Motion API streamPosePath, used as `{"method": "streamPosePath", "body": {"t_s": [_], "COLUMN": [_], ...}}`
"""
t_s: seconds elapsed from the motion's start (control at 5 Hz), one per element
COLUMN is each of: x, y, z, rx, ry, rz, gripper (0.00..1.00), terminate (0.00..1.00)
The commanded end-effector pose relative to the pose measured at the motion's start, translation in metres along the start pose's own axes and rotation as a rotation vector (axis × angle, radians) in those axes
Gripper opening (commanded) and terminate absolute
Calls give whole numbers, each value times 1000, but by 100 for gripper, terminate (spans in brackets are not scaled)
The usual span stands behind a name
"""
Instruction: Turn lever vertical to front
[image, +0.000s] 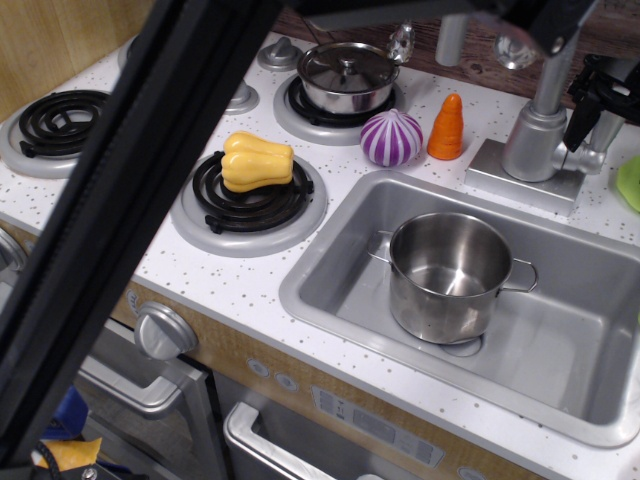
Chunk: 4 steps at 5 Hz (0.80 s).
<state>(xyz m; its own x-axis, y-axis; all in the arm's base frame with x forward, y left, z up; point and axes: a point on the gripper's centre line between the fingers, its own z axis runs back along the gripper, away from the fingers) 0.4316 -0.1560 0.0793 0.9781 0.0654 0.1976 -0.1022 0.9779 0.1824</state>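
Observation:
The lever is a short silver-grey stub jutting to the right from the cylindrical tap body at the back right of the sink. My black gripper hangs over it at the frame's right edge. One dark finger reaches down just left of the stub's end, and the rest of the gripper lies to its right. The lever's end seems to lie between the fingers. I cannot tell whether they press on it. The tall tap spout rises behind.
A steel pot stands in the sink. An orange carrot and a purple onion lie behind the sink. A yellow squash sits on a burner; a lidded pot on another. A black bar crosses the left foreground.

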Motion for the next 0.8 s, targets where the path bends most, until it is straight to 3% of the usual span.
{"method": "streamPosePath", "body": {"t_s": [0.0,0.2,0.6], "x": [0,18,36], "y": [0,-4,-1], "z": [0,7,30], "rx": [0,4,35], "ry": [0,-48,-85], "rz": [0,-10,18], "gripper": [100,100,100], "terminate": [0,0,0]}}
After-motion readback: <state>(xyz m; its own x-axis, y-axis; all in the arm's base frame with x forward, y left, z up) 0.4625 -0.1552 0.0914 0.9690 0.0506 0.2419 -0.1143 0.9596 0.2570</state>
